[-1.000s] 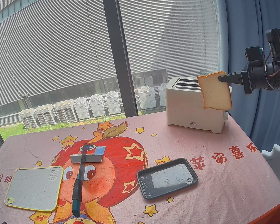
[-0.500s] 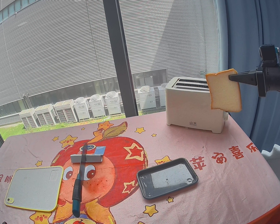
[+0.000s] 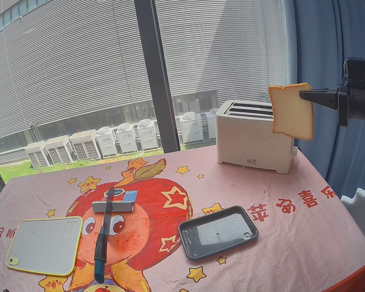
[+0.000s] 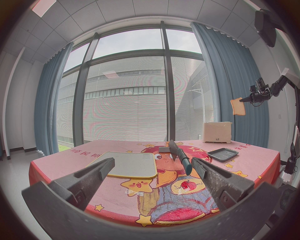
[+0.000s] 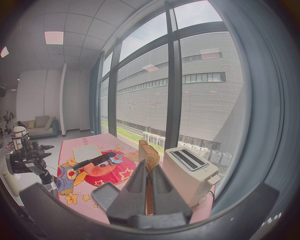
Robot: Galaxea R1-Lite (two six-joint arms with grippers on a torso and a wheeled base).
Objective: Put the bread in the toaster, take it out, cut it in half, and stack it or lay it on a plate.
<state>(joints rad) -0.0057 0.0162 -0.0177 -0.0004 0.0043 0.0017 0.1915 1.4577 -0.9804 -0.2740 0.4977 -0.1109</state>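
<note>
The right gripper (image 3: 306,94), pinching the bread slice (image 3: 292,112) by its top corner, has drifted out past the toaster's (image 3: 249,138) right end and nudged upward. The slice now hangs in midair beside it, slots empty. My guess: it's out, so cutting comes next. Left gripper (image 4: 152,163) is spread wide.

On the tablecloth (image 3: 296,244) run red characters (image 3: 286,205), on the toaster (image 3: 246,137) a small logo (image 3: 251,160) (neither clearly readable).
</note>
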